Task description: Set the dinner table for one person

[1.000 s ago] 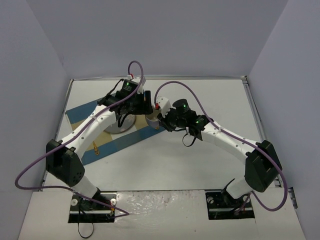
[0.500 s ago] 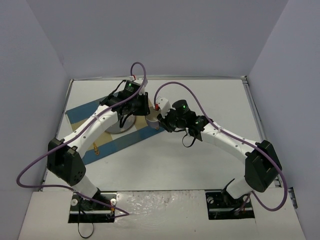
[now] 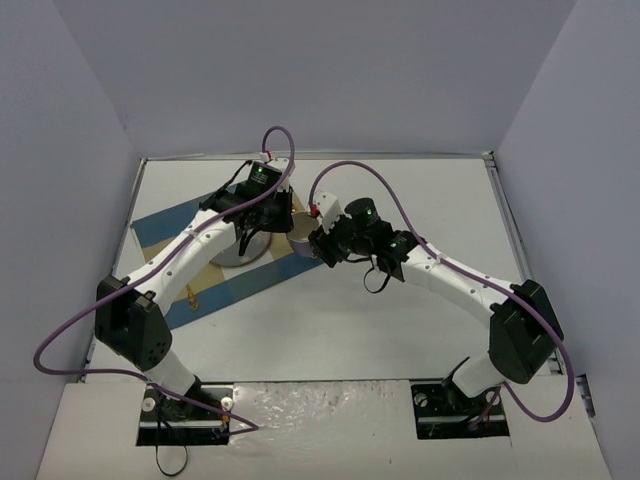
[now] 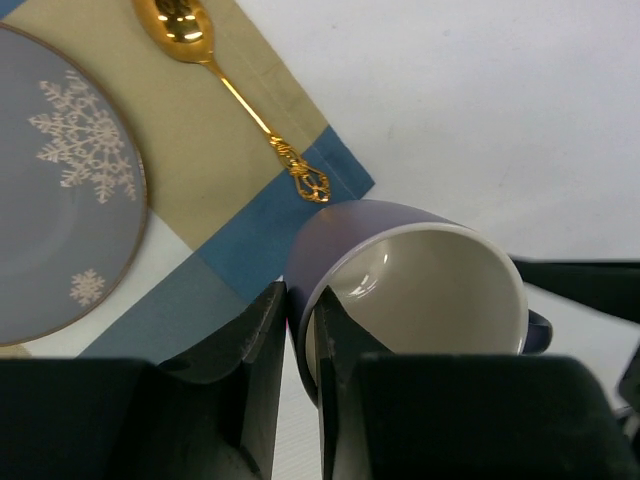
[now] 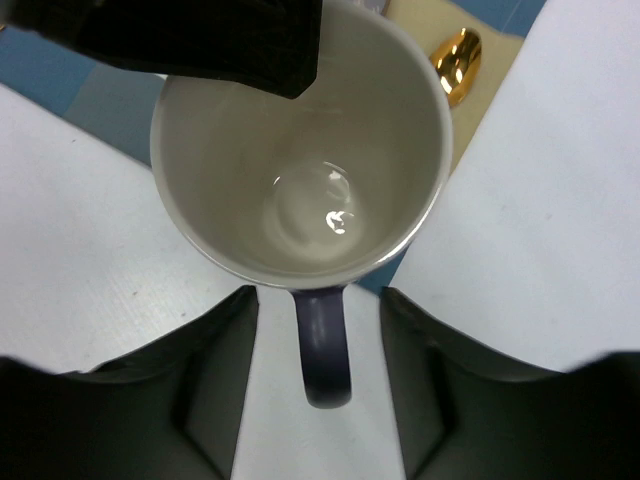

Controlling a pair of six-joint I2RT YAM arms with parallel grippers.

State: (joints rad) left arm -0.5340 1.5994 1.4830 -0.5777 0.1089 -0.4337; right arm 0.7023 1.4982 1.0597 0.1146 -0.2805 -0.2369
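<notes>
A purple mug (image 4: pixel 430 290) with a cream inside hangs over the corner of the blue-and-tan placemat (image 4: pixel 230 250). My left gripper (image 4: pixel 300 300) is shut on the mug's rim, one finger inside the wall and one outside. My right gripper (image 5: pixel 318 295) is open, and the mug's handle (image 5: pixel 322 345) stands free between its fingers without touching them. In the top view the mug (image 3: pixel 303 238) sits between the left gripper (image 3: pixel 282 215) and the right gripper (image 3: pixel 322 243). The white dinner table (image 3: pixel 400 320) lies below.
A grey snowflake plate (image 4: pixel 60 200) lies on the placemat, with a gold spoon (image 4: pixel 240 100) beside it. The spoon's bowl (image 5: pixel 455 60) shows past the mug's rim in the right wrist view. Grey walls enclose the table on three sides.
My left gripper moved onto the mug and shut on its rim. My right gripper opened and let go of the handle.
</notes>
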